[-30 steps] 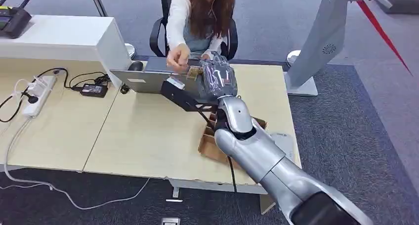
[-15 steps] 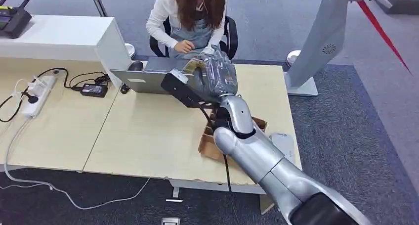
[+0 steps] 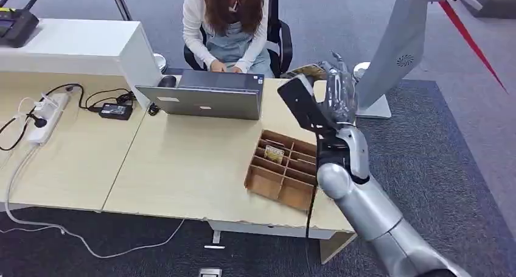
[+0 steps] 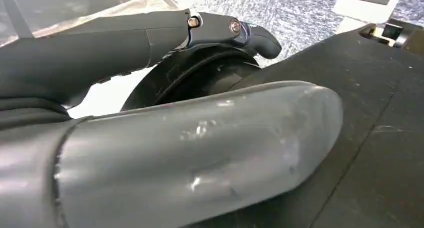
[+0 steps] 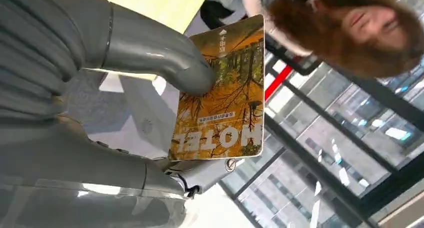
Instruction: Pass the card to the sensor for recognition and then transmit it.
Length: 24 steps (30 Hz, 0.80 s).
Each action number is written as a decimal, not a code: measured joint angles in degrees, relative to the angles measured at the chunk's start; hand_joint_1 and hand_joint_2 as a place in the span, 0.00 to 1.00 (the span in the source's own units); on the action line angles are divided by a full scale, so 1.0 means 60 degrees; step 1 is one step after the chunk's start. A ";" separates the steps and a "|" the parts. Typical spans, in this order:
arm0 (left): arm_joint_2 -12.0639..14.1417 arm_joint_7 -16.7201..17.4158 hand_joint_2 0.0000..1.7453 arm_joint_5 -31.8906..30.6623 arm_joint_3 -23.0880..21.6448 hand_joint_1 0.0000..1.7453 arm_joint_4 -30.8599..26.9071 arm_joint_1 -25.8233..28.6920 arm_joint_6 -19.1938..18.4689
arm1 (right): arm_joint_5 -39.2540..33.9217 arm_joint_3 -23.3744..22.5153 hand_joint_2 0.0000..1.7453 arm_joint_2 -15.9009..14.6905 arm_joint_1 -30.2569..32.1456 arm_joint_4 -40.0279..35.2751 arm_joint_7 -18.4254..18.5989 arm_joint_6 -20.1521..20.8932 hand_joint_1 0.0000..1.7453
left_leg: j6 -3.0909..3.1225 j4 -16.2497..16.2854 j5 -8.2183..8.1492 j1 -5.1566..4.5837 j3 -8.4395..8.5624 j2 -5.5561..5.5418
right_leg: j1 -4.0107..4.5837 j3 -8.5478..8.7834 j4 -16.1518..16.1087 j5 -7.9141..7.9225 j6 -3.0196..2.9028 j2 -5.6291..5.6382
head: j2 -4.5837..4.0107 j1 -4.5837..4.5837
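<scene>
Since a second ago, right hand [image 3: 333, 91] has swung from above the laptop [image 3: 207, 97] toward 3 o'clock, uncovering the divided box; person's [image 3: 228, 21] hand has withdrawn to her lap.

Power strip [image 3: 45, 115], white, and black adapter [image 3: 115, 110] at 9 o'clock on pale wooden desk [image 3: 176, 161]. Grey laptop at 12 o'clock. Cardboard box [image 3: 283, 170], brown, gridded compartments; one holds a small card-like item [image 3: 274, 153]. Right hand pinches card [image 5: 225, 95], glossy, rectangular, autumn forest print, thumb [image 5: 165, 57] pressed on its face. Left hand [image 4: 165, 138]: cannot tell its state.
</scene>
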 joint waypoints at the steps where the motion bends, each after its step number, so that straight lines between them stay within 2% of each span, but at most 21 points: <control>1: 0.0000 0.0000 0.00 0.0004 0.0033 0.00 0.0000 0.0002 0.0000 | 0.0000 -0.0095 1.00 -0.0106 0.0059 -0.0160 0.0000 0.0000 1.00 | 0.0000 0.0000 0.0000 0.0001 0.0001 0.0001 | 0.0001 0.0000 0.0000 0.0000 0.0000 0.0000 | 0.0000 0.0000; 9: 0.0000 0.0033 0.00 0.0040 0.0084 0.00 0.0000 0.0000 0.0007 | 0.0000 -0.0509 1.00 -0.0477 0.0362 -0.0913 0.0058 -0.0058 1.00 | -0.0001 -0.0002 0.0001 0.0005 0.0002 -0.0001 | 0.0006 0.0001 0.0002 -0.0001 -0.0001 0.0000 | 0.0000 0.0000; 18: 0.0029 0.0095 0.00 0.0208 0.0193 0.00 0.0000 0.0018 0.0098 | 0.0212 -0.1217 1.00 -0.0877 0.1805 -0.2291 0.0044 -0.0302 1.00 | 0.0003 -0.0002 -0.0004 -0.0001 -0.0004 -0.0001 | -0.0001 0.0000 0.0001 -0.0002 0.0001 -0.0001 | 0.0000 0.0000; 24: 0.0062 0.0076 0.00 0.0346 0.0360 0.00 0.0000 0.0044 0.0127 | 0.0972 -0.1588 1.00 -0.0954 0.2728 -0.2975 0.0834 -0.0302 1.00 | 0.0003 -0.0004 -0.0003 0.0003 -0.0003 -0.0002 | 0.0002 0.0000 0.0001 -0.0002 0.0000 -0.0001 | 0.0000 0.0000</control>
